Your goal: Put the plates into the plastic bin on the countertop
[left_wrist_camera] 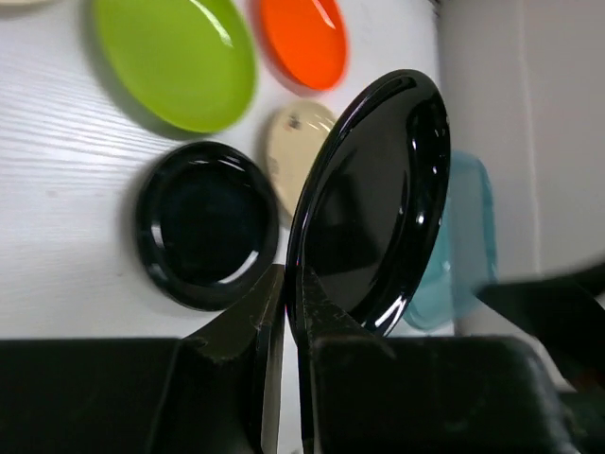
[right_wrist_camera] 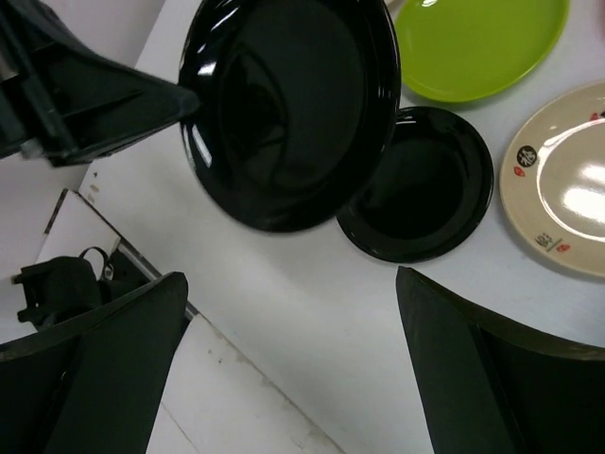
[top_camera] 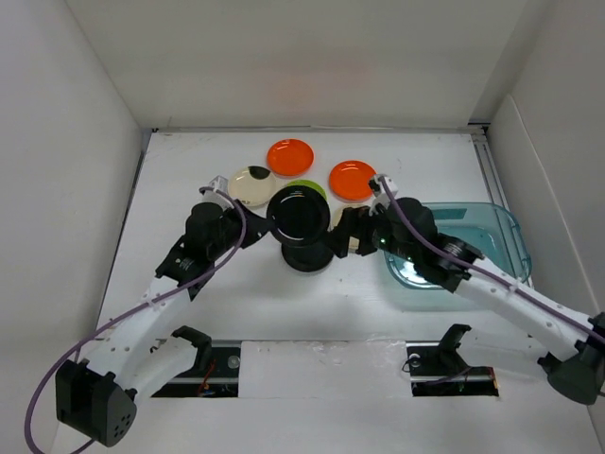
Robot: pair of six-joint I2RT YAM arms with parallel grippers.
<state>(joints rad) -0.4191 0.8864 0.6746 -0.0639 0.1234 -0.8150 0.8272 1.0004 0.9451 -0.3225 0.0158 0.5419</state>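
My left gripper (top_camera: 262, 225) is shut on the rim of a black plate (top_camera: 298, 216) and holds it tilted above the countertop (top_camera: 189, 170); the wrist view shows the jaws (left_wrist_camera: 293, 284) pinching the plate (left_wrist_camera: 378, 199) edge-on. A second black plate (top_camera: 307, 257) lies flat beneath it. My right gripper (top_camera: 346, 236) is open and empty just right of the held plate, its jaws (right_wrist_camera: 293, 350) wide apart over bare surface. Two orange plates (top_camera: 290, 156) (top_camera: 352, 180), a lime green plate (top_camera: 310, 186), a dark-marked cream plate (top_camera: 250, 185) and a partly hidden cream plate (top_camera: 340, 216) lie behind.
The blue-teal plastic bin (top_camera: 506, 232) stands at the right, partly under my right arm; its inside is mostly hidden. White walls enclose the surface on the left, back and right. Two black mounts sit at the near edge.
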